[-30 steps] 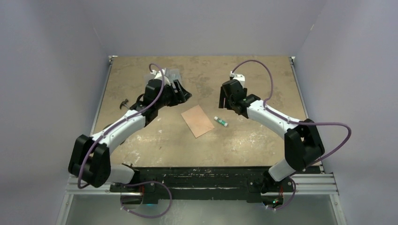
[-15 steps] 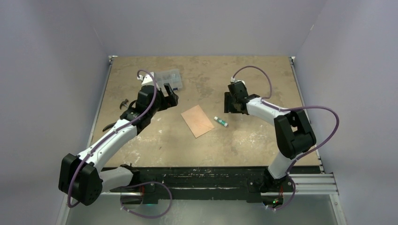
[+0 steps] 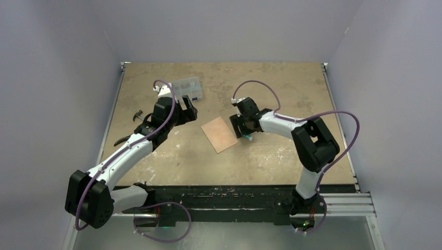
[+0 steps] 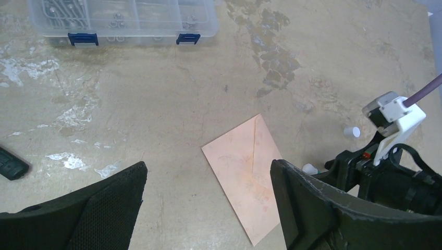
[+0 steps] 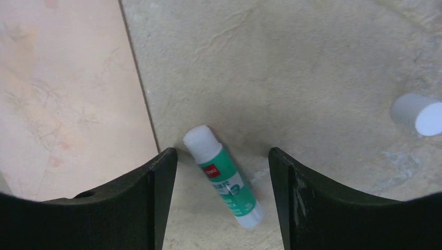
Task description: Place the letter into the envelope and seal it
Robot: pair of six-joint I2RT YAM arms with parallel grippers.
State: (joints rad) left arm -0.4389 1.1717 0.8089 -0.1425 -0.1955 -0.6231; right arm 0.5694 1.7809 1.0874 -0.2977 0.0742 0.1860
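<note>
The envelope (image 3: 220,134) is lying flat near the middle of the table (image 3: 292,83), turned at a slant, with a straight seam showing across its upper face. The flap looks folded down, though whether it is stuck I cannot tell. No separate letter is showing anywhere, so it is probably inside already, leaving only the sealing.

Just beside the envelope's right edge a green-and-white glue stick (image 5: 221,177) is lying on its side. Its white cap (image 5: 417,114) is resting apart from it, farther right, so the stick seems opened for use. The right gripper (image 5: 221,153) is hanging low over the stick with its jaws apart, one finger on each side and neither touching it. That placing suits a pick-up of the glue.

The left gripper (image 4: 208,172) is hovering to the left of the envelope, jaws spread wide and holding nothing. It is likely waiting to lift the flap or steady the paper. A clear parts box (image 3: 188,88) is sitting beyond it, well apart.
</note>
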